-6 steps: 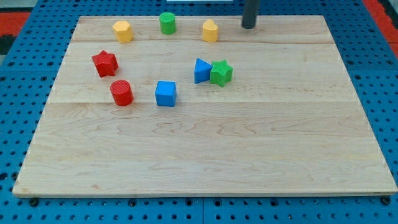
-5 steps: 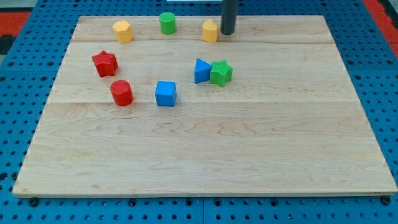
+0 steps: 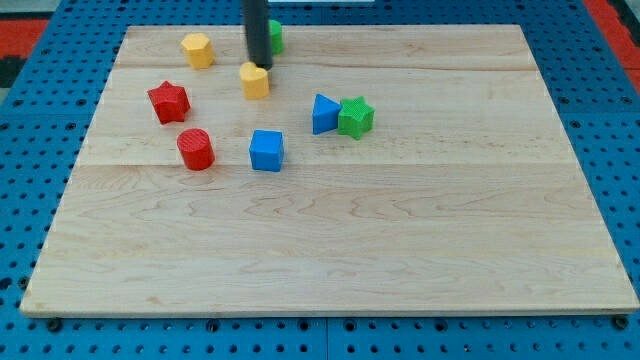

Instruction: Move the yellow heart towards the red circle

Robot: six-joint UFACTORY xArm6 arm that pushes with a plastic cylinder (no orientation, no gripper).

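Observation:
The yellow heart (image 3: 255, 80) lies on the wooden board, left of centre near the view's top. My tip (image 3: 259, 64) touches its upper edge, with the dark rod rising straight above it. The red circle (image 3: 196, 149) sits lower left of the heart, with bare board between them. The rod covers the left part of the green circle (image 3: 274, 35) behind it.
A yellow hexagon (image 3: 197, 49) is at the top left. A red star (image 3: 168, 101) lies above the red circle. A blue cube (image 3: 266, 150) sits below the heart. A blue triangle (image 3: 324, 113) touches a green star (image 3: 355, 117) to the right. The board's edge (image 3: 320, 312) is at the view's bottom.
My tip moved left from the top right, met the yellow heart and pushed it left and down, from beside the green circle to below it.

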